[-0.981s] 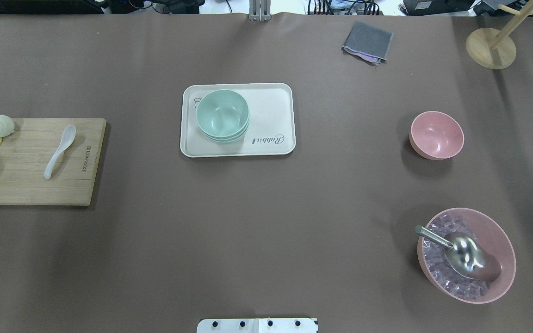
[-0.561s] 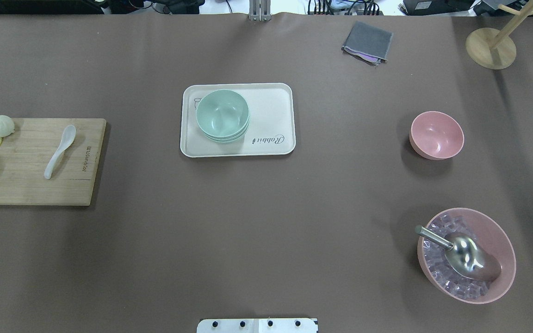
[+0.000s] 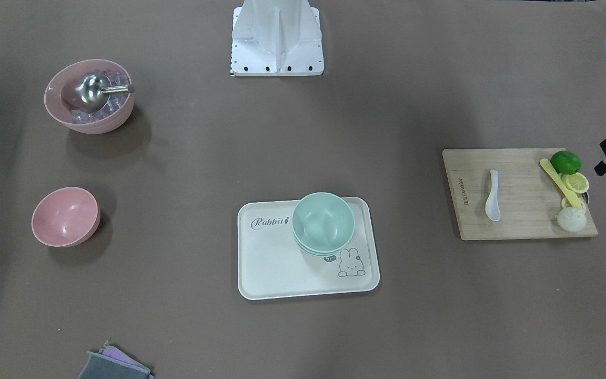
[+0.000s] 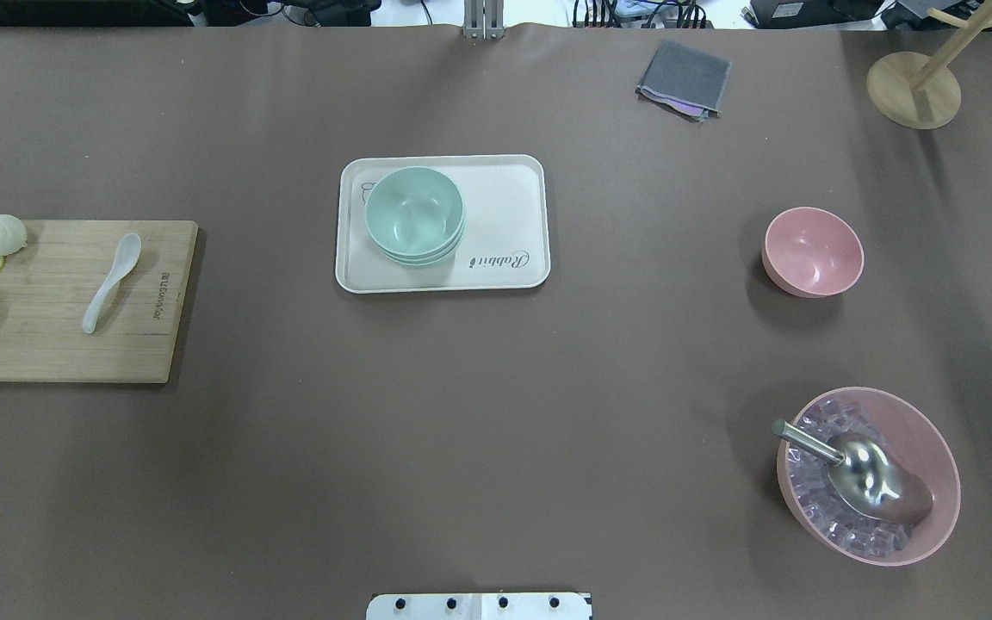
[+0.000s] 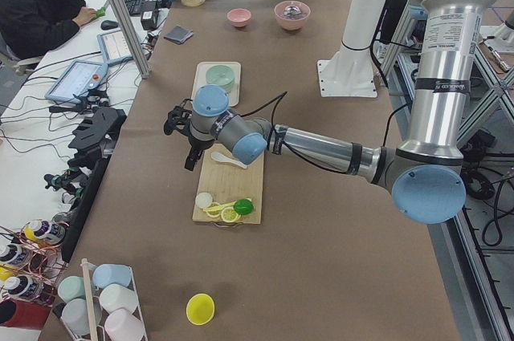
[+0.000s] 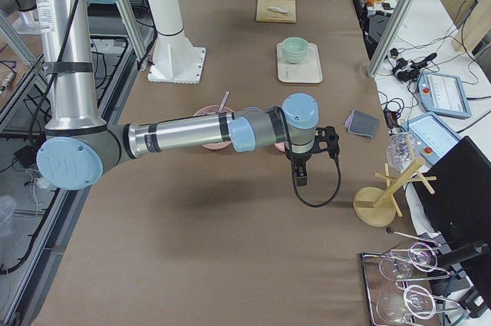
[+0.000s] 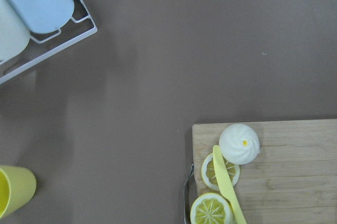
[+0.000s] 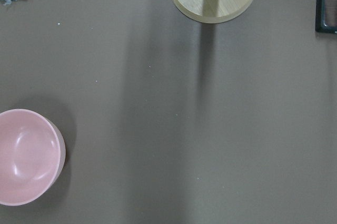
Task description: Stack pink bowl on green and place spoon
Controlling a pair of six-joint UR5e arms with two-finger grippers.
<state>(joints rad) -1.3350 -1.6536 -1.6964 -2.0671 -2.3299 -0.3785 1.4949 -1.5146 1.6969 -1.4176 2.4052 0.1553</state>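
Jaws are wide open on both grippers, and right gripper (image 6: 301,179) is hovering near the pink bowl (image 4: 812,251) and left gripper (image 5: 189,156) by the board (image 4: 57,349) holding the spoon (image 4: 113,280), probably splitting pickups, green stack (image 4: 414,213) waiting between them.

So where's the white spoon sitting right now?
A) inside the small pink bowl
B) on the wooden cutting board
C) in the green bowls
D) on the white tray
B: the spoon lies flat on the wooden cutting board, with no pincer touching it.
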